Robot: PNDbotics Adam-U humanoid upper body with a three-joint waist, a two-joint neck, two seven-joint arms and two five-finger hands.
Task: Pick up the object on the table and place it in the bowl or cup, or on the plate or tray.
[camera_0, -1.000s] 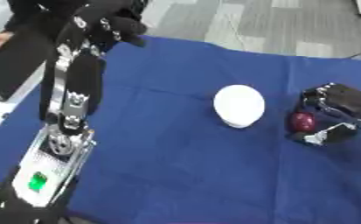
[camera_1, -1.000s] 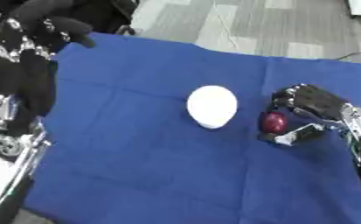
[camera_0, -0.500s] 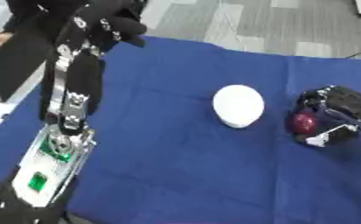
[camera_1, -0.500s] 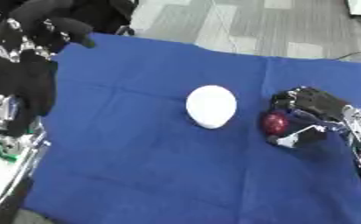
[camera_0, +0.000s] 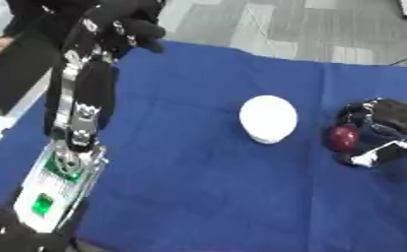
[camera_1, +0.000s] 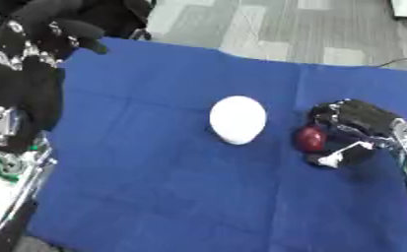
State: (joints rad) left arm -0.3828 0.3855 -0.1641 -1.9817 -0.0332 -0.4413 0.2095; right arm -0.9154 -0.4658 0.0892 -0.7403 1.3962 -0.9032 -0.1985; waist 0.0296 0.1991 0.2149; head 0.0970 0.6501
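The dark red object (camera_1: 311, 139) is grasped by the curled right hand (camera_1: 349, 129). The white bowl (camera_1: 237, 119) lies just beside it. The object could be dropped short if released early; the left hand (camera_0: 120, 27) is held raised, fingers relaxed.

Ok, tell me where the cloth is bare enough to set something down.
Bare: the near stretch of blue cloth below the white bowl, and the far strip above it. Crowded: the right, where the right robot hand curls at the red ball.

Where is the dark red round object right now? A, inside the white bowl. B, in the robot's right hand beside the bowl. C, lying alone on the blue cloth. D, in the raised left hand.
B: the dark red object sits within the curled fingers of the right hand, just right of the white bowl.
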